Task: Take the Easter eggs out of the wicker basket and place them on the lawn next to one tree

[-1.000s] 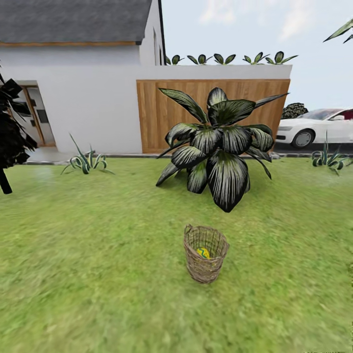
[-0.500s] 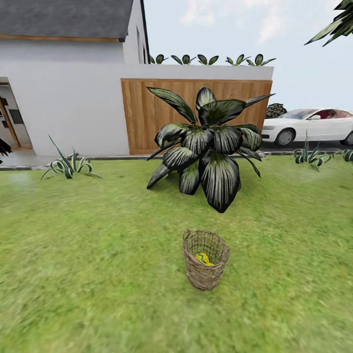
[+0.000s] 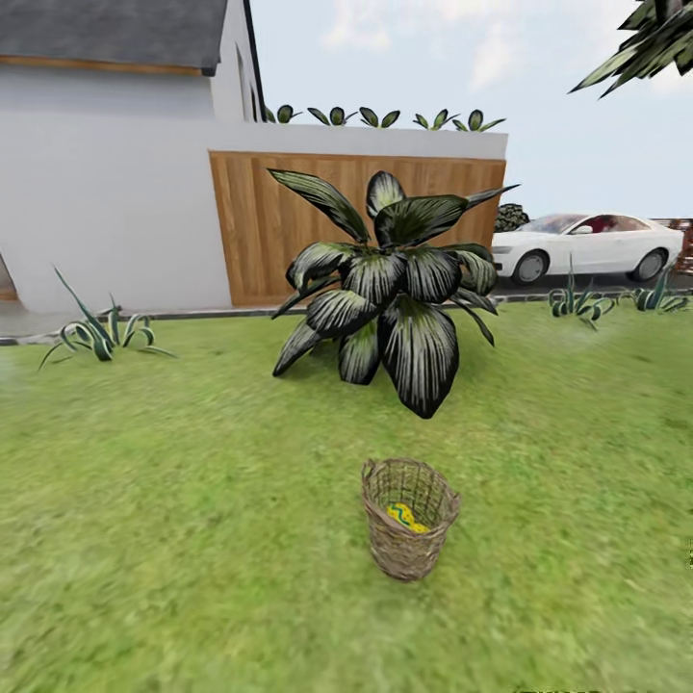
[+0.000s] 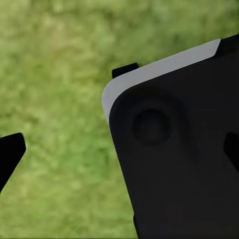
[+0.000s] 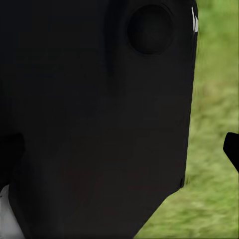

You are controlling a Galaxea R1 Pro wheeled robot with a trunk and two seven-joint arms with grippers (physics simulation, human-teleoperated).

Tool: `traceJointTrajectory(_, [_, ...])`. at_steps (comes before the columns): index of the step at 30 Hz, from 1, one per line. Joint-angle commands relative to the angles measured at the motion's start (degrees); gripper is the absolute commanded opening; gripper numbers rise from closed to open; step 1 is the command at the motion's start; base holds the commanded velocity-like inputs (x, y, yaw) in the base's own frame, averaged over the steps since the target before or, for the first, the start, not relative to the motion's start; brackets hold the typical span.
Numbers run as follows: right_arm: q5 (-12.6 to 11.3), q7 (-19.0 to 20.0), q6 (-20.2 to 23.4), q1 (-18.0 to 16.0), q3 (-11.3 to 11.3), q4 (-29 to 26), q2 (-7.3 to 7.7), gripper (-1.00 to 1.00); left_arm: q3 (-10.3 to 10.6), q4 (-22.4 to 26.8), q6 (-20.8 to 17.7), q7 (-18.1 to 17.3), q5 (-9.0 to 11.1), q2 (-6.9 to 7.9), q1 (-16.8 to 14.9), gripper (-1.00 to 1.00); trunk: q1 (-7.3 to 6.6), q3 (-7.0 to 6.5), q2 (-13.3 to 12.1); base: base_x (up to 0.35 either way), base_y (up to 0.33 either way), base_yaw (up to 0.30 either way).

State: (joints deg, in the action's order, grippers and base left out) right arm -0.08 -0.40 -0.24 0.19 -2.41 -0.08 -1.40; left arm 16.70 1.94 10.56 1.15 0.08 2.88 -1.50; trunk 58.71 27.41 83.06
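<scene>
Your left claw (image 4: 119, 149): in the left wrist view, one dark fingertip (image 4: 10, 154) pokes in at 9 o'clock and a sliver of the other at 3 o'clock. A large black body panel with a pale edge (image 4: 184, 164) sits between them, out beyond the tips. Fingers stand far apart, nothing between them.

Your right claw: in the right wrist view, one dark fingertip (image 5: 232, 149) shows at 3 o'clock. A black body panel (image 5: 99, 114) blocks the rest; finger spacing unreadable.
</scene>
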Motion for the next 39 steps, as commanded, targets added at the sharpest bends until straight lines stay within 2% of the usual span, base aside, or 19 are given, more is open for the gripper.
traceJointTrajectory(1, [0.0,0.0,0.0,0.0,-0.2,0.0,-0.01,1.00,0.3,0.0,0.2,0.1,0.0,0.01,0.0,1.00,0.01,0.04,0.0,0.144,0.304,-0.264])
traceJointTrajectory(28, [0.0,0.0,0.0,0.0,-0.3,0.0,0.02,1.00,0.4,0.0,0.2,0.1,0.1,0.02,0.0,1.00,0.01,0.04,0.0,0.125,0.310,-0.268])
traceJointTrajectory(39, [0.1,-0.1,0.1,0.0,-0.3,-0.1,0.07,1.00,0.3,0.0,0.2,0.2,0.1,0.01,0.0,1.00,0.01,0.04,0.0,0.170,0.303,-0.057])
